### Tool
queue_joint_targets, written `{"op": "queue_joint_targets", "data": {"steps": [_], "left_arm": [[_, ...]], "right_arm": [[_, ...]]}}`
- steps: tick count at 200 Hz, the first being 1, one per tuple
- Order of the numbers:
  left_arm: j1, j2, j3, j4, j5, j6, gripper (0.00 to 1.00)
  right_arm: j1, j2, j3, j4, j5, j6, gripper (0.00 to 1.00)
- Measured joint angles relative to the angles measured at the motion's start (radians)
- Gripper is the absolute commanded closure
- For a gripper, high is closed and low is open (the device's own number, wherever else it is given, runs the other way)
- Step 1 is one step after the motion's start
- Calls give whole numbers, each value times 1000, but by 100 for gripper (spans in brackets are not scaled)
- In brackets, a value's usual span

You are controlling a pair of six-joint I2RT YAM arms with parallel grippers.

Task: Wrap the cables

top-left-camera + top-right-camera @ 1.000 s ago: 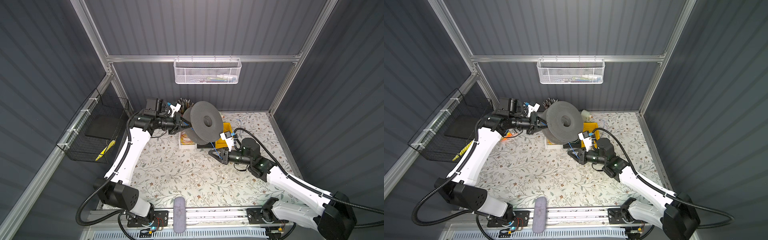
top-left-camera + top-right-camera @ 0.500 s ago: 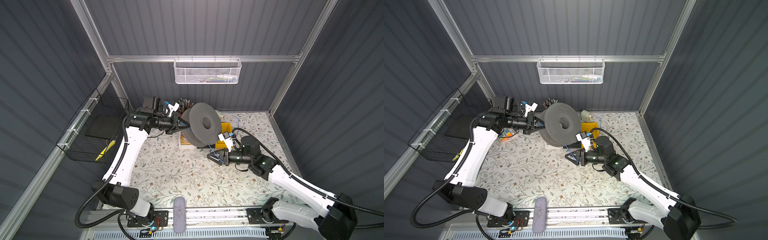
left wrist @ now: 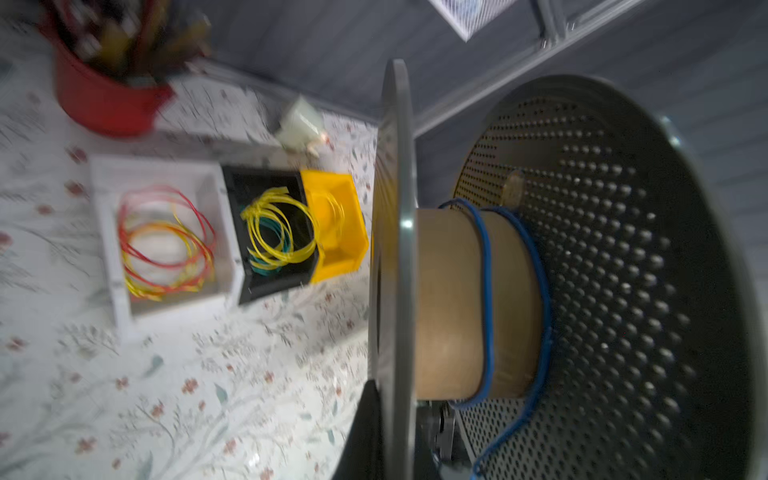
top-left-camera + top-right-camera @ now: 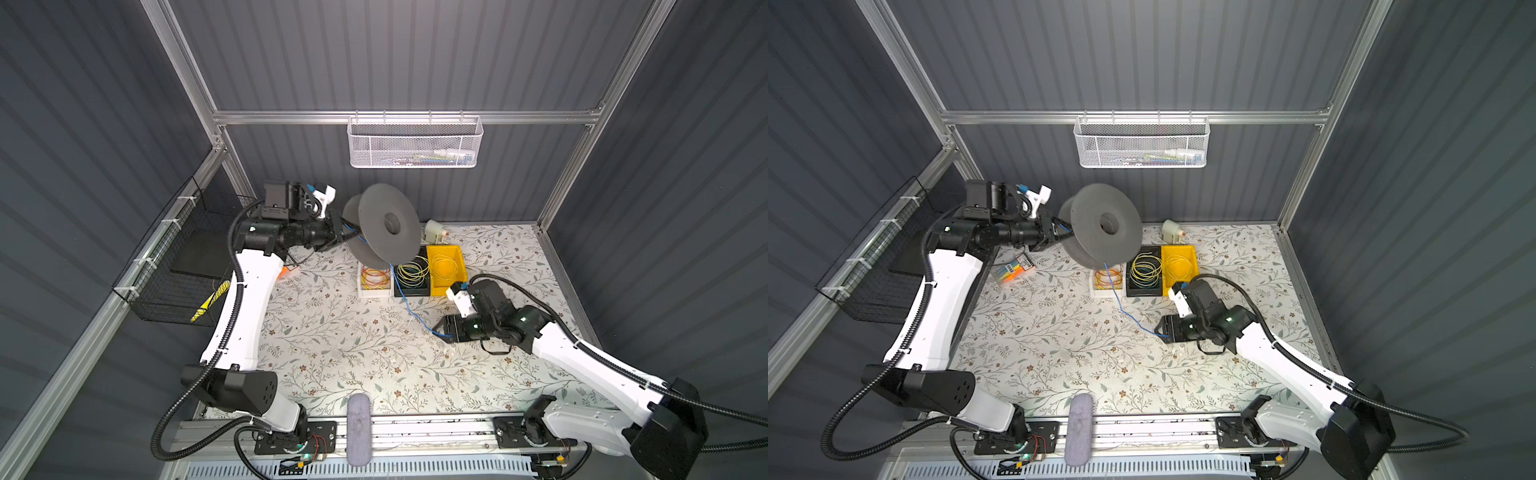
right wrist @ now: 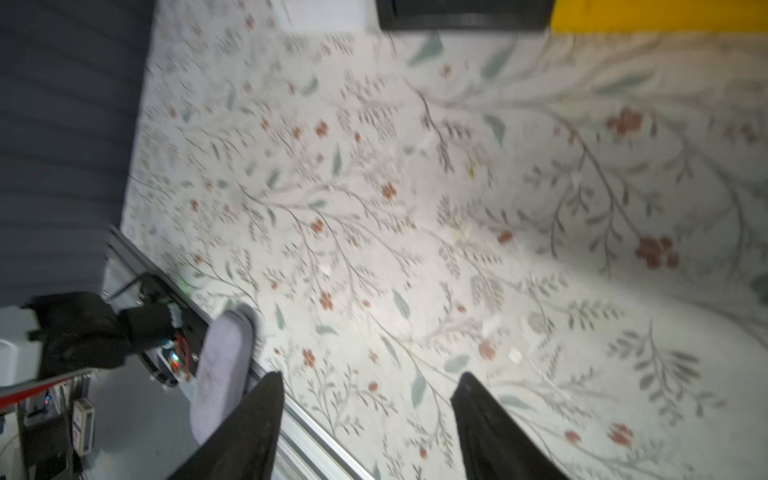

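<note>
**A:** What is the left gripper (image 4: 341, 235) doing?

**B:** Its jaws are pressing together on the edge of the grey spool (image 4: 388, 226). It is holding the spool in the air above the table (image 4: 332, 353), near the back edge and left of the middle. The spool's axle is running roughly along that back edge, and the flanges are standing close to upright.

**A:** And the right gripper (image 5: 370, 378)?

**B:** It is hovering low over the table in front of the yellow bin (image 4: 446, 266), just right of the middle. Its jaws are standing well apart. In the right wrist view nothing is sitting between the fingers (image 5: 249, 432), only the flowered cloth.

**A:** Where is the blue wire (image 4: 405, 305) lying?

**B:** In the left wrist view two turns are sitting around the spool's cardboard core (image 3: 449, 299). In both top views the free length is dropping from the spool's underside and passing the white bin (image 4: 374, 291) and the black bin (image 4: 411, 291). From there its long line is slanting towards the front right corner.

**A:** Where is its tip pointing?

**B:** It is pointing straight at the right gripper and ending just at the fingertips. I cannot tell whether it is touching them.
</note>
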Motion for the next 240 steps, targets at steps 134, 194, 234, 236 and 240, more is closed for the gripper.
{"op": "queue_joint_targets", "data": {"steps": [134, 194, 234, 236, 240], "left_arm": [[18, -97, -52, 66, -94, 117, 100], [-68, -97, -100, -26, -288, 199, 100], [-158, -103, -123, -64, -341, 252, 100], [-158, -105, -127, -64, -339, 252, 100], [-157, -109, -136, -62, -337, 255, 100]], "right_arm": [[-135, -198, 0, -106, -80, 10, 15], [-239, -312, 50, -67, -132, 49, 12], [-350, -378, 42, -56, -29, 89, 10], [-362, -381, 37, -52, -24, 91, 10], [-382, -385, 28, -43, -21, 95, 10]]}}
